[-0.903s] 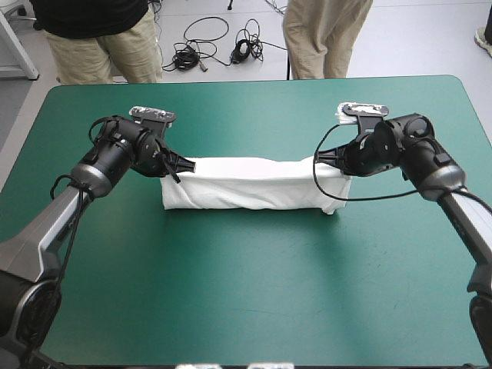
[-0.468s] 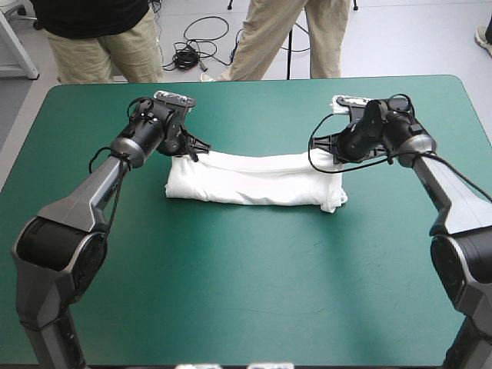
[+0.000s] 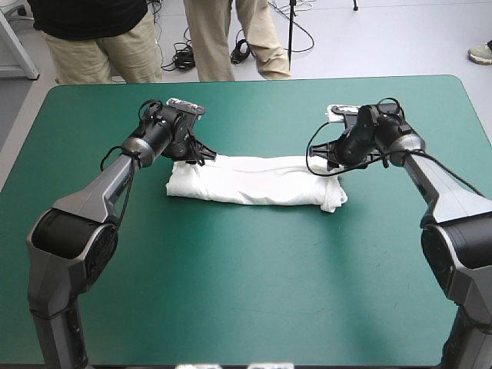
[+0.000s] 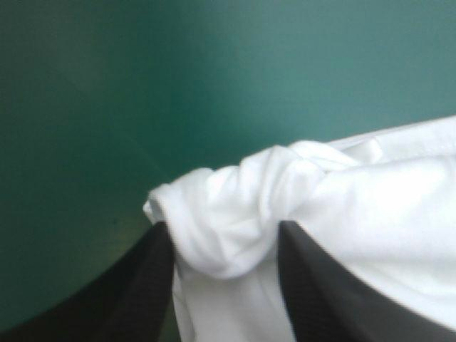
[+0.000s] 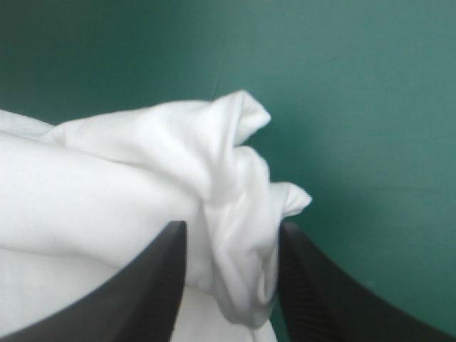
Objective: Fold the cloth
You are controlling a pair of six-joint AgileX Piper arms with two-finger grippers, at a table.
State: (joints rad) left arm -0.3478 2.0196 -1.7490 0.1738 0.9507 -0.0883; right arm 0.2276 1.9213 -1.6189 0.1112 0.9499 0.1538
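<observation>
The white T-shirt point(image 3: 254, 181) lies as a long folded band across the middle of the teal-green table, its far edge lifted at both ends. My left gripper point(image 3: 201, 156) is opening on the T-shirt at its far-left corner; a bunched knot of the T-shirt point(image 4: 235, 221) sits between the black fingers point(image 4: 146, 267). My right gripper point(image 3: 323, 161) is opening on the T-shirt at its far-right corner, where a wad of the T-shirt point(image 5: 231, 228) is still between the fingers point(image 5: 160, 274). Bare cover lies ahead of both grippers.
The teal-green table point(image 3: 246, 292) stretches bare on the near side of the T-shirt, and a narrower strip point(image 3: 261, 108) runs between the T-shirt and the far edge.
Both grippers have carried the T-shirt's held edge toward the table's far side. The band has shifted slightly away and flattened, and the arms now reach farther out.
</observation>
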